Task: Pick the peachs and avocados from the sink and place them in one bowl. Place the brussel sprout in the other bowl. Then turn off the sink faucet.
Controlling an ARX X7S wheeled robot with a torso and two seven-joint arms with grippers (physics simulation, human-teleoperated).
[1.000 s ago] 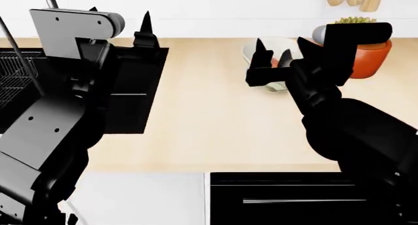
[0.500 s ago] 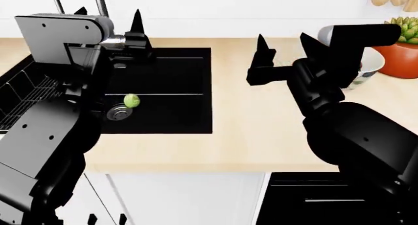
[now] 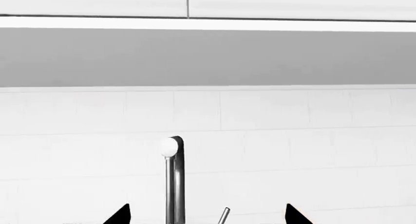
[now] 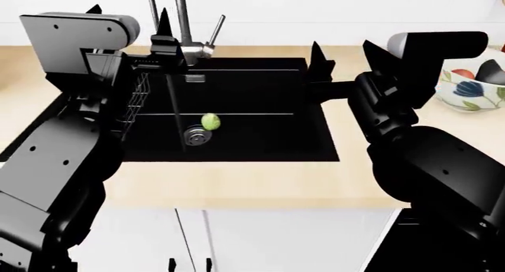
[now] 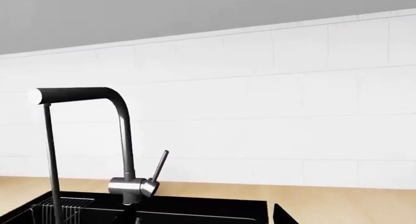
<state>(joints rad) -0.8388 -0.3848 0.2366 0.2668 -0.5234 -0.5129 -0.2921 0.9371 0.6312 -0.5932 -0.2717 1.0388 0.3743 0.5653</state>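
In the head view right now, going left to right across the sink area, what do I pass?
Wire rack → drain → brussel sprout → right gripper → flowered bowl.

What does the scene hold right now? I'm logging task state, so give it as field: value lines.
sink: black rectangular basin, steel drain
in sink: yellow-green leafy brussel sprout beside the drain
faucet: tall brushed-steel tube faucet, thin lever handle tilted up
bowl: white flower-painted bowl on the counter, right of the sink, holding red and dark items
left gripper: open, empty, above the sink's left end
right gripper: open, empty, above the sink's right edge
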